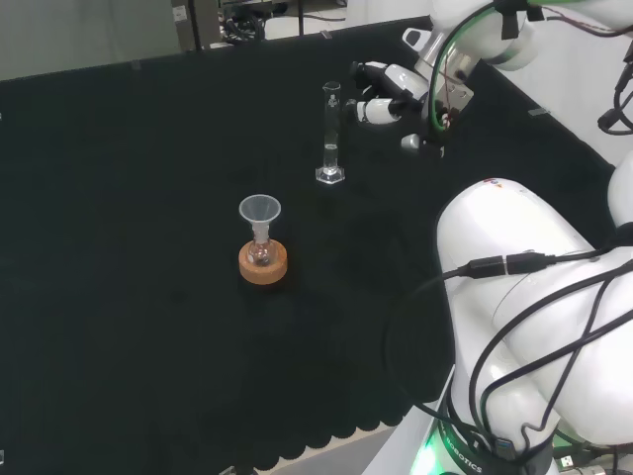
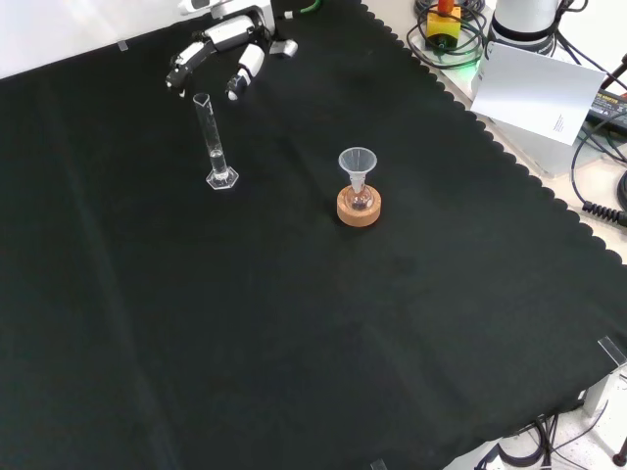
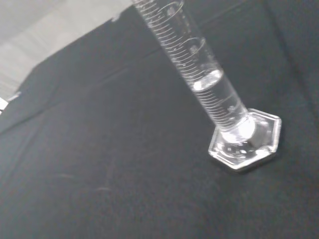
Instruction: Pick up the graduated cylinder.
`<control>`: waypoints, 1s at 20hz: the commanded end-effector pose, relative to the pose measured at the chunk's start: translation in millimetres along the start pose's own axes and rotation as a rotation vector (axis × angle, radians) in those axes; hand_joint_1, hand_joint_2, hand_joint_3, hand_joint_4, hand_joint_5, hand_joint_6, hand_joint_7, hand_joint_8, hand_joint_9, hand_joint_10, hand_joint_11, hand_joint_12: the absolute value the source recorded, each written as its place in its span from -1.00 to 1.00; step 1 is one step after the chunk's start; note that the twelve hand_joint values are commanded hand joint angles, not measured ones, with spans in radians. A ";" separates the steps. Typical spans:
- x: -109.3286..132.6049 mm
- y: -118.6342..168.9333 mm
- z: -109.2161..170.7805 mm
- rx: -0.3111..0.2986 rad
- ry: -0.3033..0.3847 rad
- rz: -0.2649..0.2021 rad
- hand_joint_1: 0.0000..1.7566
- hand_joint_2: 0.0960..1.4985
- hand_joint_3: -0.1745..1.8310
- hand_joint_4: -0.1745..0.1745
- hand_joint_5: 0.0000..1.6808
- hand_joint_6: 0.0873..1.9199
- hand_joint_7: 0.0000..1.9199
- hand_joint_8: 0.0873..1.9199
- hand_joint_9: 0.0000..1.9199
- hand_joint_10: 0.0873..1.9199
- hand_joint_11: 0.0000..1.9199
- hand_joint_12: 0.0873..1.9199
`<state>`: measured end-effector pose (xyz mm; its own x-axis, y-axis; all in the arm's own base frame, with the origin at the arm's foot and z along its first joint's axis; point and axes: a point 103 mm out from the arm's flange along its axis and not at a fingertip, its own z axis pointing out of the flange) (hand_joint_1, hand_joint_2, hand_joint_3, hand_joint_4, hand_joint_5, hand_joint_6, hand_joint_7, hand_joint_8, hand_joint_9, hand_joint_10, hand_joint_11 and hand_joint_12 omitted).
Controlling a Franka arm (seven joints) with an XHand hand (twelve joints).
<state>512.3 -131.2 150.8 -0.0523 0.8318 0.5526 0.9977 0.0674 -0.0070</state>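
On black cloth (image 2: 294, 323), upright graduated cylinder (image 2: 216, 147), robot hand (image 2: 220, 49) near

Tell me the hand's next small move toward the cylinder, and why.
Probably ease the hand sideways toward the graduated cylinder until its fingers bracket the tube. The cylinder stands upright on the black cloth, untouched, with the hand open and a gap off to its right in the head view. The funnel on its cork ring stands well clear.

In the head view, the graduated cylinder (image 1: 331, 134) stands behind-right of the funnelled flask (image 1: 261, 234) on its stand (image 1: 263, 263).
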 end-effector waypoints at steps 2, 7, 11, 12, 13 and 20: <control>-15.1 21.1 23.2 0.015 0.084 -0.106 -0.12 0.34 -1.00 -0.12 -0.56 -1.00 -0.69 -0.43 -0.46 -0.47 -0.70 0.36; -22.7 26.2 32.6 0.039 0.136 -0.162 -0.09 0.31 -1.00 -0.14 -0.56 -1.00 -0.67 -0.43 -0.44 -0.48 -0.68 0.36; -24.3 24.7 41.9 0.051 0.167 -0.202 -0.09 0.28 -1.00 -0.16 -0.55 -1.00 -0.67 -0.44 -0.43 -0.49 -0.68 0.35; -24.4 23.6 44.1 0.051 0.175 -0.211 -0.08 0.28 -1.00 -0.16 -0.55 -1.00 -0.67 -0.44 -0.43 -0.49 -0.68 0.35; -24.3 22.2 46.1 0.053 0.180 -0.221 -0.08 0.27 -1.00 -0.17 -0.54 -1.00 -0.66 -0.44 -0.42 -0.48 -0.67 0.35; -18.1 19.9 57.4 0.079 0.187 -0.264 -0.07 0.26 -1.00 -0.18 -0.49 -1.00 -0.62 -0.45 -0.37 -0.51 -0.65 0.34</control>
<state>532.3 -119.8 97.0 -0.2788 0.6745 0.6836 0.9509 0.2933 0.0984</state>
